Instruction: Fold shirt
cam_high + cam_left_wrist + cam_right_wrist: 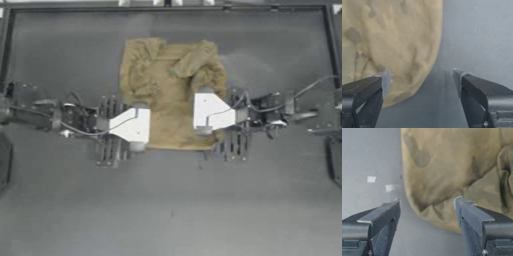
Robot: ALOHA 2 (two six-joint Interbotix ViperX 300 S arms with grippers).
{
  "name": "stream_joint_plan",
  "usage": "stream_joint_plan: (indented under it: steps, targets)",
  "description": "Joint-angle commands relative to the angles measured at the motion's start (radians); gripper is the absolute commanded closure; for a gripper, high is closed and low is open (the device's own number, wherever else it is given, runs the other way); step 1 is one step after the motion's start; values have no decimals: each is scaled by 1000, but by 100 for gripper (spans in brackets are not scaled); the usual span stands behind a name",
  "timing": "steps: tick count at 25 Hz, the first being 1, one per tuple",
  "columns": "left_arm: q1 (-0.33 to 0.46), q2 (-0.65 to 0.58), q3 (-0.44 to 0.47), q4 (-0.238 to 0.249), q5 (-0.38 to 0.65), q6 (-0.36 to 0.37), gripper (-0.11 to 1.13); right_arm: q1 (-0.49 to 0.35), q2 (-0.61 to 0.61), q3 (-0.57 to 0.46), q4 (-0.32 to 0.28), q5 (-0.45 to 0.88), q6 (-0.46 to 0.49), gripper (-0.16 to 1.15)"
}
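A tan shirt (170,95) lies crumpled at the frame's upper centre. The left gripper (138,126) and right gripper (204,111) hover over its lower corners, jaws spread wide, holding nothing.

Bare table (167,200) lies open all around the shirt (167,85) — wide on the near side, narrower along the far edge. The left gripper (137,126) and right gripper (204,111), jaws apart, crowd the shirt's lower corners — only a narrow strip of cloth shows between them.

Left gripper (138,126) white-shelled with grey tips, right gripper (204,111) alike, dark jointed arms, thin dark cables looping along both, wrist-view jaws dark with pale pads
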State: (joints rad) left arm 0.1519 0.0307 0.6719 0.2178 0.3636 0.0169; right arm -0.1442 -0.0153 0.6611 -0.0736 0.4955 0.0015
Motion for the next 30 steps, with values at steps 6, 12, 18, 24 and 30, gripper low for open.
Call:
stream_joint_plan:
  steps: [6, 12, 18, 24, 30]
  targets:
    - [9, 40, -57, 35, 12, -3, 5, 2, 25, -6, -6, -6, 2, 4]
    - [23, 64, -57, 46, 21, -3, 11, 3, 67, -18, -25, 2, 6, 4]
    - [28, 86, -58, 48, 44, -2, 13, 2, 104, -38, -101, 35, 86, 6]
    - [37, 98, -60, 46, 58, -8, 16, 3, 109, -37, -127, 43, 123, 10]
    - [43, 100, -60, 48, 81, -11, 63, 6, 130, -37, -123, 61, 127, 58]
